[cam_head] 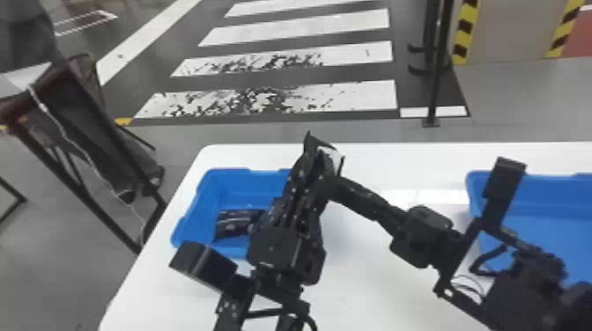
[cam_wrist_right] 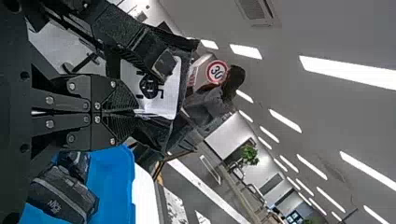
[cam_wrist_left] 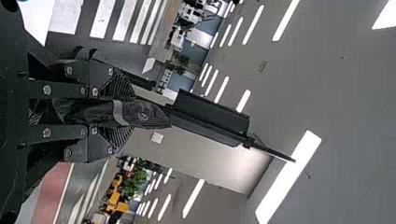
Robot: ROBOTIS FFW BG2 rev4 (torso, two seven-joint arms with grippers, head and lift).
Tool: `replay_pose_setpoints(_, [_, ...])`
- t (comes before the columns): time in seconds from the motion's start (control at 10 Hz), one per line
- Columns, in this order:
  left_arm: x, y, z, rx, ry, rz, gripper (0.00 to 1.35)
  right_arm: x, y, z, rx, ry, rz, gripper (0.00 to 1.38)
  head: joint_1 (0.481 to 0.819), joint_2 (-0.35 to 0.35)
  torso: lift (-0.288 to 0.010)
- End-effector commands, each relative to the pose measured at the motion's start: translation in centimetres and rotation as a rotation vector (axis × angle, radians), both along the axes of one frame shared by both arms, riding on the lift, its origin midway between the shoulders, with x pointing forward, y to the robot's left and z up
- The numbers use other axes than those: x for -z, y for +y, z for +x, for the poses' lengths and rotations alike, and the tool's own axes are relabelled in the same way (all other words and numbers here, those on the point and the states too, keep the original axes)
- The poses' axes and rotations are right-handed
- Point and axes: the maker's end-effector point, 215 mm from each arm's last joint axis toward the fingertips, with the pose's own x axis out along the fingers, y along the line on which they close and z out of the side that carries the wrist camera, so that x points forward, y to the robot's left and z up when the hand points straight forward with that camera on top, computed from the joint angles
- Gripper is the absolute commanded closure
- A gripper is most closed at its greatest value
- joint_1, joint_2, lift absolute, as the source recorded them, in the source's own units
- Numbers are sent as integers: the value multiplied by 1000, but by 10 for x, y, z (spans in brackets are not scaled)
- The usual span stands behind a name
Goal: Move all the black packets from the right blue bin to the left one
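over the white table near the left blue bin, your left gripper and right gripper both clamp one black packet, apparently mid-handover; release the right, then lower it in.

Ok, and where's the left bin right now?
In the head view, the left bin sits at the left end of the white table, partly behind the left arm, with black packets in it.

Matte black left arm and right arm, angular and jointed.
Black cable loops beside boxy housings; silvery screws stud the linkages behind wedge-shaped fingers with fine ribbing.
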Motion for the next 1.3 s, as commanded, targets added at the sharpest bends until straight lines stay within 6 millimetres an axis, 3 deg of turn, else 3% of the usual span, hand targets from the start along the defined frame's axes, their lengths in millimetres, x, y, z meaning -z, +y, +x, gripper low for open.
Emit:
replay_pose_setpoints(0.0, [-7, 3, -1, -11, -26, 13, 1213, -2, -3, 4, 14, -2, 19, 1217, 695, 256, -140])
replay_pose_setpoints(0.1, [-9, 3, -1, -14, -32, 13, 1213, 2, -4, 7, 21, 33, 70, 900, 695, 257, -140])
replay_pose_setpoints(0.2, [-12, 8, 0, -33, -46, 31, 1213, 8, -6, 9, 20, 35, 70, 332, 695, 256, -140])
replay_pose_setpoints(0.3, [-10, 24, 5, -81, -55, 88, 1213, 9, -8, 10, 20, 32, 76, -1, 695, 257, -140])
replay_pose_setpoints(0.5, [8, 73, 34, -214, -67, 269, 1213, 15, -12, 13, 29, 58, 99, 111, 695, 275, -140])
replay_pose_setpoints(0.8, [64, 132, 89, -324, 35, 525, 1213, 13, -19, 24, 56, 56, 114, 105, 695, 320, -140])
replay_pose_setpoints(1.0, [105, 166, 100, -380, 127, 605, 1208, 9, -24, 34, 77, 38, 117, 104, 695, 348, -140])
replay_pose_setpoints(1.1, [128, 177, 101, -385, 206, 598, 940, 3, -32, 42, 107, 13, 126, 105, 695, 350, -140])
replay_pose_setpoints(1.2, [152, 180, 100, -347, 285, 567, 420, 4, -43, 49, 137, 8, 129, 104, 695, 350, -140])
